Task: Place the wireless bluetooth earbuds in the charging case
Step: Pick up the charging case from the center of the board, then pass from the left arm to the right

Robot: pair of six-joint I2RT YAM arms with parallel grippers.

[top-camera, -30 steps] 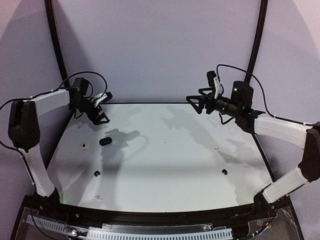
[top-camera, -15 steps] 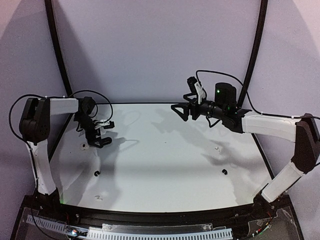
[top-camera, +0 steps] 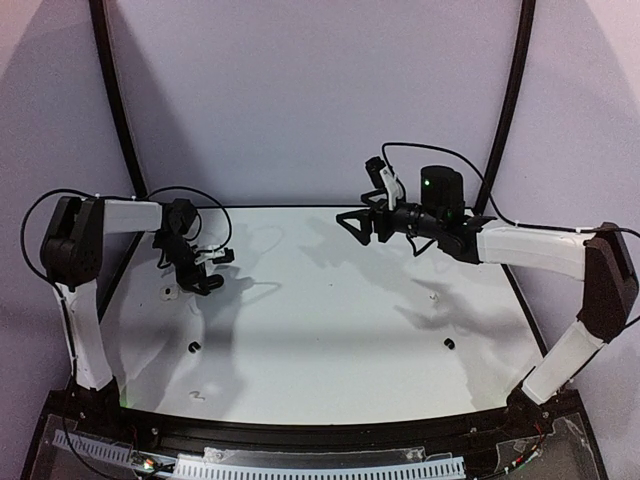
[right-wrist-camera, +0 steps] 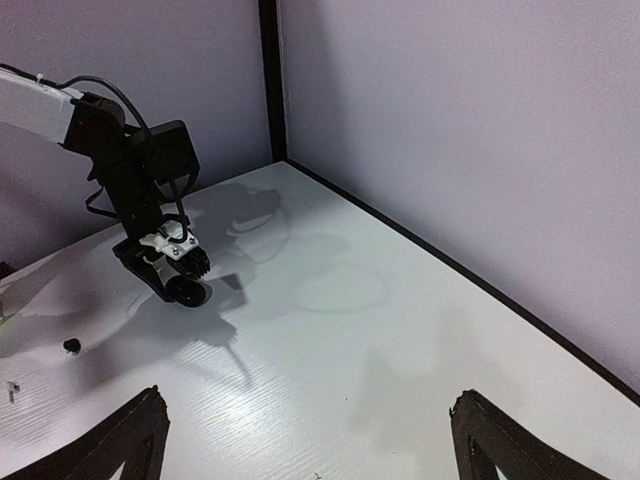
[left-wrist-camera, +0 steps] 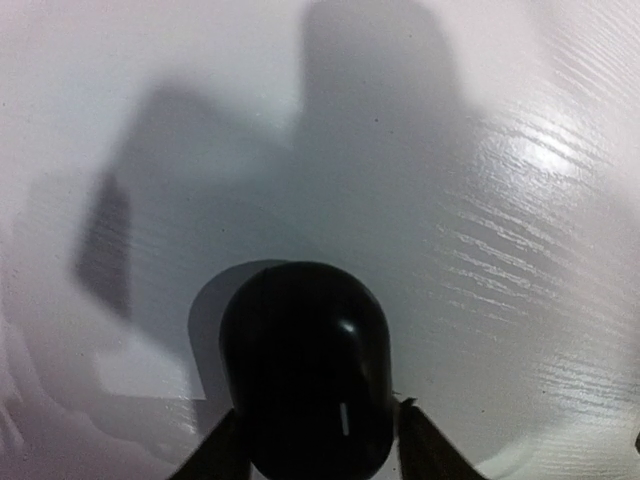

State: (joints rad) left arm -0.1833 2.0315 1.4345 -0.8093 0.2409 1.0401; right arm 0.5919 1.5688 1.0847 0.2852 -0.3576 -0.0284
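Observation:
The black oval charging case (left-wrist-camera: 305,370) lies closed on the white table, and in the left wrist view a finger presses each of its sides. My left gripper (top-camera: 205,283) is low over it at the far left, shut on the case (right-wrist-camera: 188,292). A white earbud (top-camera: 168,293) sits just left of that gripper. One black earbud (top-camera: 194,346) lies nearer the front left, another black earbud (top-camera: 449,343) at the right, with a white earbud (top-camera: 434,297) behind it. My right gripper (top-camera: 352,222) hangs open and empty above the table's back middle, its fingertips (right-wrist-camera: 150,400) wide apart.
The table (top-camera: 330,340) is bounded by purple walls at the back and sides, with black posts (top-camera: 112,90) in the corners. A small pale squiggle (top-camera: 198,396) lies near the front left edge. The left arm's cable (top-camera: 205,200) loops above its wrist.
My left gripper came down from the back left corner onto the black case and closed its jaws round it. My right arm swung left toward the table's back middle, still open.

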